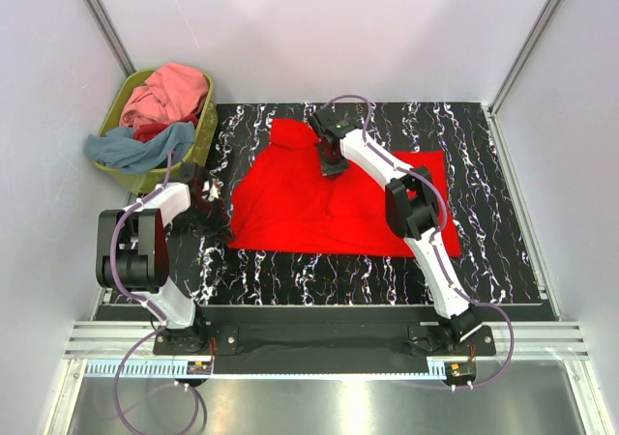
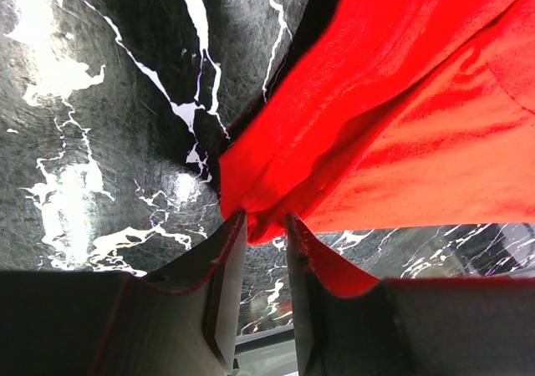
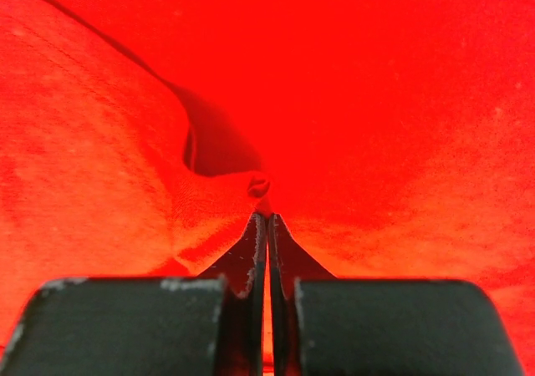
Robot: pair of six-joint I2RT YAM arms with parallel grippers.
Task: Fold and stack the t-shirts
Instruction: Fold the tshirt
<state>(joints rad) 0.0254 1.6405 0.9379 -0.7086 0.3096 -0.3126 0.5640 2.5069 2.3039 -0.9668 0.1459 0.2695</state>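
Note:
A bright red t-shirt (image 1: 329, 208) lies spread on the black marbled table (image 1: 484, 251). My left gripper (image 1: 217, 215) is at the shirt's left edge. In the left wrist view the gripper (image 2: 265, 219) has a bunched corner of the red cloth (image 2: 401, 109) between its fingertips, and folds run out from that spot. My right gripper (image 1: 332, 160) is on the shirt's upper middle. In the right wrist view the gripper (image 3: 267, 215) is pinched shut on a small ridge of red cloth (image 3: 376, 100). Pink (image 1: 174, 89), grey-blue (image 1: 131, 147) and dark red shirts lie in the basket.
An olive-green plastic basket (image 1: 205, 130) stands at the table's back left corner, close to the left arm. White walls enclose the table on three sides. Bare marbled surface shows to the right of the shirt and along the near edge.

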